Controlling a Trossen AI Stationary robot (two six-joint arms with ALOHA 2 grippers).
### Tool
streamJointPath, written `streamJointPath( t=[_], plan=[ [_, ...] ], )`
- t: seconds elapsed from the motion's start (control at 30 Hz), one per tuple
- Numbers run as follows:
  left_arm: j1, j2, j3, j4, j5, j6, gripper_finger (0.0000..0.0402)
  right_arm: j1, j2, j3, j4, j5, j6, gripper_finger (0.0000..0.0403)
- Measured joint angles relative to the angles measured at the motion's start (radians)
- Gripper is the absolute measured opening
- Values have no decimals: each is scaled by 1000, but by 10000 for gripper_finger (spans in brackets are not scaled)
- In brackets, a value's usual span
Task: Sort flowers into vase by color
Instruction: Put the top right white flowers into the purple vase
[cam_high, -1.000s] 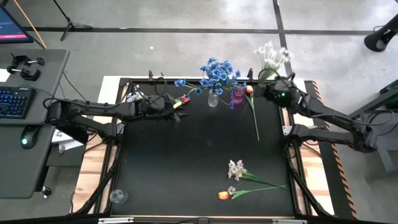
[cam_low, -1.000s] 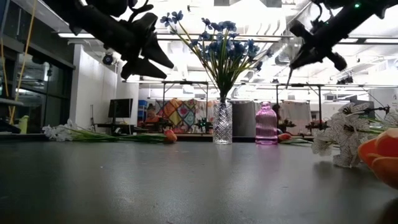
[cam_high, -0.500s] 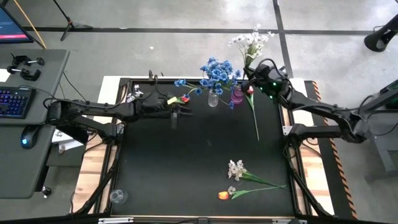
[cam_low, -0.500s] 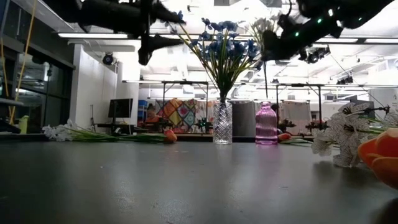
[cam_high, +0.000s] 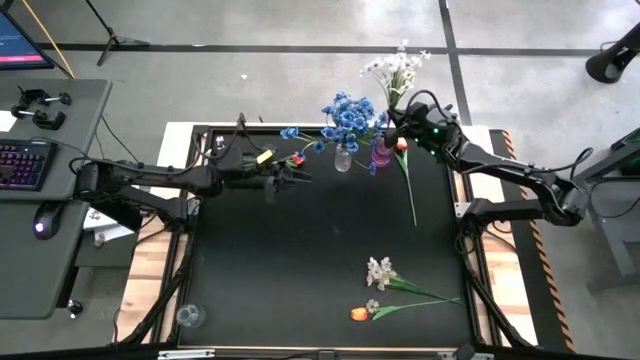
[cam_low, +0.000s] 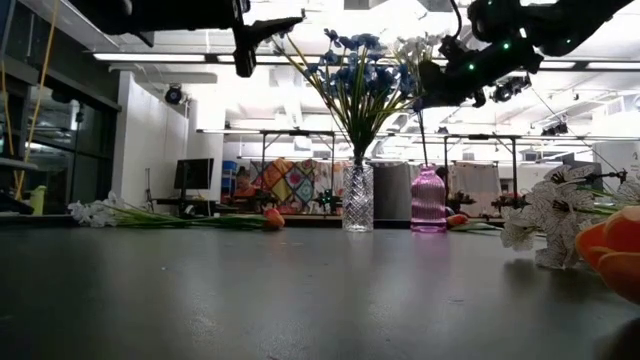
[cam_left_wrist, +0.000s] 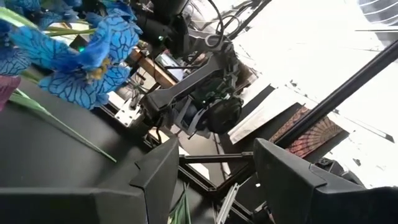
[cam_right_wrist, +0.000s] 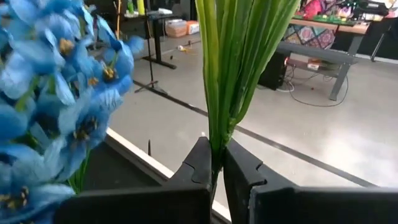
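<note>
My right gripper (cam_high: 402, 117) is shut on a white spray (cam_high: 396, 68), high over the pink vase (cam_high: 382, 153) at the table's far edge. The clear vase (cam_high: 343, 159) beside it holds the blue sprays (cam_high: 350, 115). My left gripper (cam_high: 301, 177) hangs open and holds nothing, high above the table left of the clear vase, shown level in the low view (cam_low: 285, 24). One orange tulip (cam_high: 401, 145) lies by the pink vase, and another (cam_high: 297, 158) lies near the left gripper. A white spray (cam_high: 379, 270) and a third tulip (cam_high: 359, 314) lie near the table's near edge. My right gripper pinches the white spray's green stem bundle (cam_right_wrist: 214, 149) between its two fingers (cam_right_wrist: 199, 163), below the leaves. The spray stands about upright and is lifted clear, blossoms above the fingers. Its thin stem (cam_low: 423, 135) hangs down to the pink vase's mouth (cam_low: 428, 168); whether it is inside I cannot tell.
Another white spray (cam_high: 212, 156) lies at the far left corner. A long tulip stem (cam_high: 410, 195) runs from the pink vase toward the table's middle. A small clear cup (cam_high: 189, 316) sits at the near left corner. The dark tabletop (cam_high: 300, 260) is bare in the middle.
My right gripper has carried the white spray from the far right corner leftward to above the pink vase and turned it more upright. My left gripper has risen, tipped from slanting down to level, and moved a little toward the clear vase.
</note>
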Motion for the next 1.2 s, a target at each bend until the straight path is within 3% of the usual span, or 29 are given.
streamJointPath(
  t=[0.23,0.43,0.93,1.03,1.2],
  plan=[
    [0,0,0,-1,-1,0,197,-4,0,0,-65,8,75,4],
    [0,0,0,-1,-1,0,197,-4,-10,0,-61,8,78,34],
    [0,0,0,-3,-1,26,197,3,-135,0,-177,3,179,202],
    [2,0,0,-3,5,26,197,14,-156,0,-176,2,177,225],
    [34,-13,0,2,101,23,197,20,-207,33,-254,0,149,241]
  ],
)
